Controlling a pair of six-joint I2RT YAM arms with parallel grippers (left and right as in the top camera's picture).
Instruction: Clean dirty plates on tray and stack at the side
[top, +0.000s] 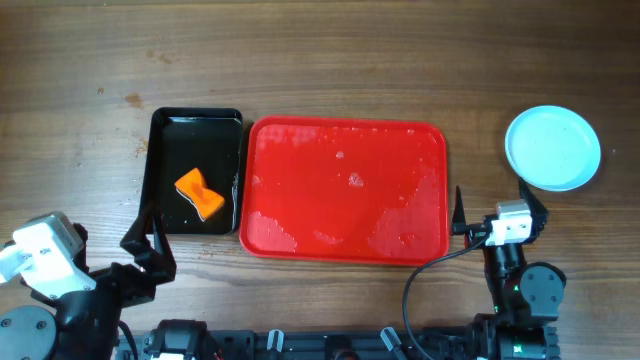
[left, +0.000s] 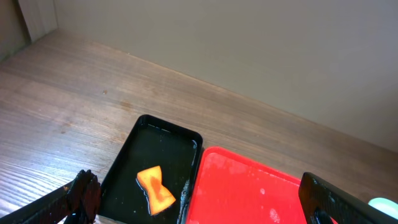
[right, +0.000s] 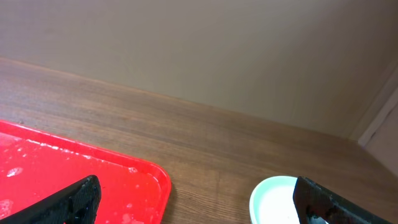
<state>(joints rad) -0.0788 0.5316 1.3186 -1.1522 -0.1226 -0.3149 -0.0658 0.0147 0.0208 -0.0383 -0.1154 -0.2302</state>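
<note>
The red tray (top: 345, 180) lies mid-table with nothing on it except wet streaks and foam specks; it also shows in the left wrist view (left: 249, 193) and the right wrist view (right: 62, 168). Pale mint-white plates (top: 552, 147) sit on the bare wood to the tray's right; only the clean top one shows, and its edge (right: 273, 199) shows in the right wrist view. My left gripper (top: 145, 235) (left: 199, 190) is open, near the front edge by the black tray. My right gripper (top: 492, 200) (right: 198, 190) is open between the red tray's right rim and the plates, holding nothing.
A smaller black tray (top: 195, 114) (left: 124, 168) sits against the red tray's left side, with an orange sponge (top: 199, 193) (left: 155, 190) lying in it. A pale wall runs behind the far table edge. Both arm bases stand at the front edge.
</note>
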